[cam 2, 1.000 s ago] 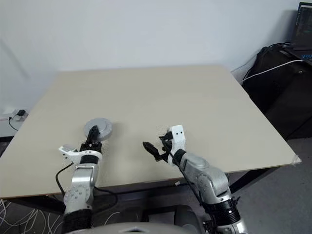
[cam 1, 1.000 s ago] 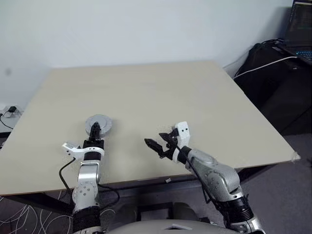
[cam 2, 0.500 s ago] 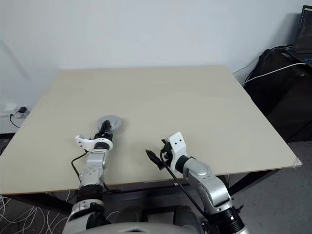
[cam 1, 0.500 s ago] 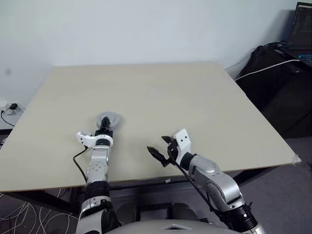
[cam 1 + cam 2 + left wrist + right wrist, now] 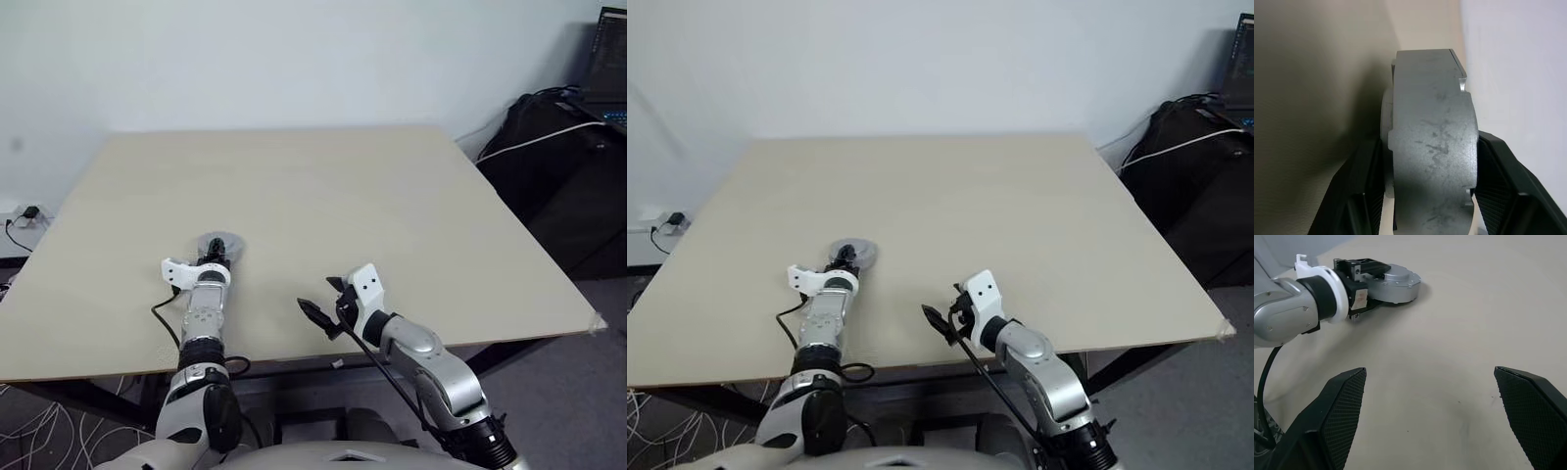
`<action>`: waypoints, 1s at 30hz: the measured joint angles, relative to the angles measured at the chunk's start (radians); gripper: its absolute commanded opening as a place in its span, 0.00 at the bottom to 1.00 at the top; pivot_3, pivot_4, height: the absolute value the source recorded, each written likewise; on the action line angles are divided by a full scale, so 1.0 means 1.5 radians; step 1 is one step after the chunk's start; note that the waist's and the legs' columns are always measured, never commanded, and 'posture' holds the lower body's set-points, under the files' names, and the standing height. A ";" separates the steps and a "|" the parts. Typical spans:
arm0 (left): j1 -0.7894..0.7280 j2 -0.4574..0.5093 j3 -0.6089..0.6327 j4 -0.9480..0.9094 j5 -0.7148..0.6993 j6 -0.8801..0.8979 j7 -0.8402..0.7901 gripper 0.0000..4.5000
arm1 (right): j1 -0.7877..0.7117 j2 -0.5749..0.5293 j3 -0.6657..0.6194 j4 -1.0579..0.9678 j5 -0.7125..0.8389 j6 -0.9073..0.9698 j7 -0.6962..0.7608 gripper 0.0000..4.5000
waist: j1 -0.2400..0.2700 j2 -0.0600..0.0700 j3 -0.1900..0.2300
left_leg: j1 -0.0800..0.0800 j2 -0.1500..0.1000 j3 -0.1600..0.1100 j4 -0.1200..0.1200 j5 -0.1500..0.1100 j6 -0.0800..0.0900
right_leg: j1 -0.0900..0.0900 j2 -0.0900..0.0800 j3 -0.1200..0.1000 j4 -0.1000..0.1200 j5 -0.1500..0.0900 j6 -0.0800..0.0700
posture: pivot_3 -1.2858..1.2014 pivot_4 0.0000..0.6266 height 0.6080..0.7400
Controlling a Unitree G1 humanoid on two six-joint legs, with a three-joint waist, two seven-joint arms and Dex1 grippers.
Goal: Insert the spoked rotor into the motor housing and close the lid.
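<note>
Grey metal, round and scuffed: the lid [image 5: 1432, 147], closed up over the motor housing, sits flat on the beige table [image 5: 323, 196] toward its near left part. Clamped at both sides by the left gripper [image 5: 1427, 193], one black ribbed finger [image 5: 1364, 188] pressed to each face of the disc, top and bottom. Seen from the right wrist view as a squat silver puck [image 5: 1396, 281] on the tabletop with the left gripper's black fingers around its near side. Rotor not visible from any angle, so cannot tell where it is. Over to the right gripper [image 5: 1442, 416]: fingers spread wide, nothing between them, hovering just above the table near its front edge, well apart from the lid and angled toward it. Beyond the table's far right corner, a black bag [image 5: 549, 127] with a white cable [image 5: 534, 142] draped across it, and a laptop screen [image 5: 609, 39] at the edge.
</note>
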State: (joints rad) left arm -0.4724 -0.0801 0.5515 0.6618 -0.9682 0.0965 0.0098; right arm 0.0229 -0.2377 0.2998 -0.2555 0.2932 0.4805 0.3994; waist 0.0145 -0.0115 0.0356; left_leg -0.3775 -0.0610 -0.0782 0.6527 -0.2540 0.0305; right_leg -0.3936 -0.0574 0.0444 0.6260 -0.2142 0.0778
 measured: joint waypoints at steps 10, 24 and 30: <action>0.023 -0.029 0.008 -0.057 0.037 0.008 0.040 1.00 | 0.000 0.013 -0.003 0.003 -0.009 0.000 0.006 1.00 | -0.004 0.002 -0.005 | 0.002 0.001 0.001 0.000 0.000 0.000 | 0.001 0.000 0.001 0.000 -0.002 0.002 | 0.52 0.00 1.00; 0.214 -0.011 -0.039 -0.326 0.013 0.152 0.149 1.00 | 0.000 0.026 -0.017 0.008 -0.011 0.003 0.006 1.00 | -0.017 0.002 -0.007 | 0.004 0.002 0.001 -0.001 0.000 0.000 | 0.000 -0.001 0.001 0.001 -0.001 -0.002 | 0.52 0.00 1.00; 0.336 -0.005 -0.100 -0.452 0.000 0.194 0.167 1.00 | 0.001 0.028 -0.022 0.008 -0.009 0.006 0.011 1.00 | -0.019 0.004 -0.009 | 0.006 0.002 0.003 -0.001 -0.002 -0.003 | 0.002 -0.002 0.002 0.000 -0.004 0.000 | 0.52 0.00 1.00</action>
State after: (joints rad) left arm 0.0319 -0.0869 0.4022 -0.0164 -0.9686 0.3872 0.2607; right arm 0.0244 -0.1962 0.2665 -0.2439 0.2796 0.4900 0.4152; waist -0.0134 -0.0058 0.0228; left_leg -0.3682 -0.0583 -0.0743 0.6509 -0.2577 0.0262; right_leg -0.3906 -0.0598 0.0468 0.6266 -0.2194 0.0771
